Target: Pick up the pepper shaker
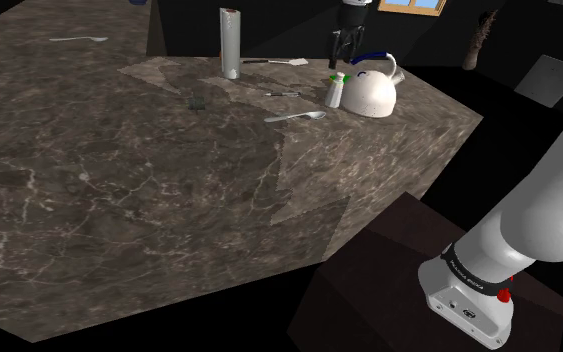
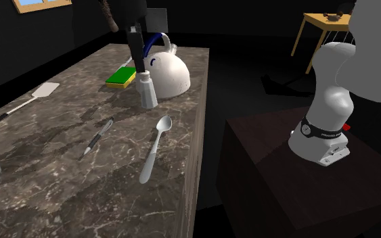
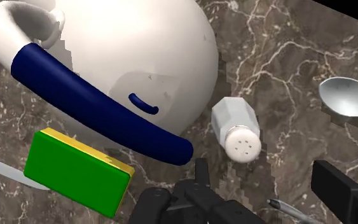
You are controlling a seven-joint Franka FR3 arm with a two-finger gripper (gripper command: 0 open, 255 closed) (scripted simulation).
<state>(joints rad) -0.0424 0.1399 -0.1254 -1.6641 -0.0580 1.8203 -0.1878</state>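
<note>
The shaker (image 3: 236,127) stands upright on the worktop (image 3: 285,57), just beside the kettle (image 3: 139,57). The pincer (image 3: 263,175) hovers above it, fingers apart, holding nothing. Best to centre over the cap, descend straight, keep one finger clear of the kettle, then close on the body.

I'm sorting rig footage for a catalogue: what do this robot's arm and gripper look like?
The glossy white arm, built of thick rounded links, has a black ring with white lettering near its base and a small red knob beside it. The all-black two-finger gripper has blocky, flat-sided fingers.
</note>
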